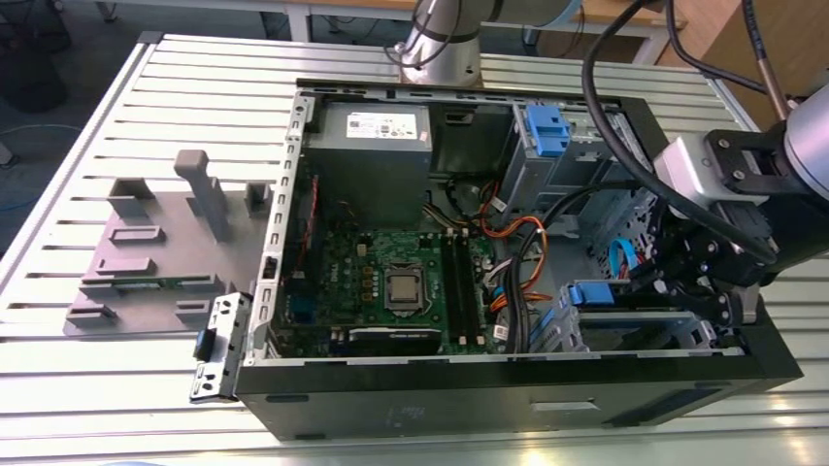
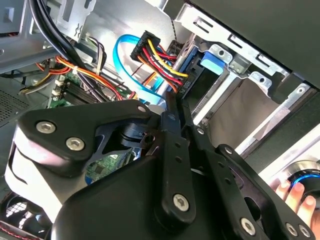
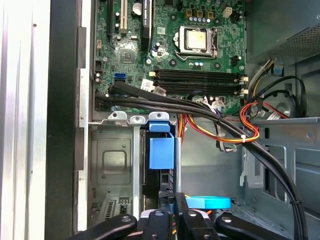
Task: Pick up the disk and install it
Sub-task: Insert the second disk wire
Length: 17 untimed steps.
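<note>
The disk (image 3: pixel 161 152) stands on edge in a slot of the metal drive cage (image 3: pixel 112 160), directly ahead of the fingertips, with its blue plastic rail facing out. In the second wrist view the gripper (image 2: pixel 179 102) has its two black fingers drawn narrow, nearly shut near the disk. A blue plastic piece (image 3: pixel 210 202) fixed to the cage sits just beside the fingers. Close to the gripper on one side, a bundle of red, yellow and orange wires (image 2: pixel 160 60) ends in a black plug near the disk, and a light blue data cable (image 2: pixel 120 55) loops behind it. Beyond the cage, farther from the gripper, the green motherboard (image 3: pixel 165 45) lies flat inside the open computer case (image 1: pixel 518 388). The grey power supply (image 1: pixel 369 146) sits at the case's far end from the gripper. Behind the gripper, a person's hand (image 2: pixel 295 197) rests by a blue-lit ring. The case lies on a slatted metal table (image 1: pixel 130 388).
</note>
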Each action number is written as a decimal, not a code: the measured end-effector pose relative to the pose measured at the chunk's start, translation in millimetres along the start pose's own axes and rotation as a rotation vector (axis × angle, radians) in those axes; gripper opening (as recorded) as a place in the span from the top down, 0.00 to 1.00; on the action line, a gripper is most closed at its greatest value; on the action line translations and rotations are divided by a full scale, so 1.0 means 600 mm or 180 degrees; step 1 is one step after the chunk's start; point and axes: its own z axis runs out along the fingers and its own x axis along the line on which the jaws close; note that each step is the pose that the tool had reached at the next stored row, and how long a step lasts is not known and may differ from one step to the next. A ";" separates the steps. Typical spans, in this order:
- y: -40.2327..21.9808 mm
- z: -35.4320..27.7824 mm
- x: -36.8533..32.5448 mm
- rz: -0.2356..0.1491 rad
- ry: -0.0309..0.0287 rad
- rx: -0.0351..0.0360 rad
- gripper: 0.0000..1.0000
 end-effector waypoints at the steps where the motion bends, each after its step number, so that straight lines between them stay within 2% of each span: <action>1: 0.000 0.000 0.000 0.0000 0.0000 0.0000 0.84; 16: 0.000 0.002 0.003 0.0000 -0.0001 0.0000 0.83; 17: 0.000 0.002 0.003 0.0000 0.0000 0.0000 0.76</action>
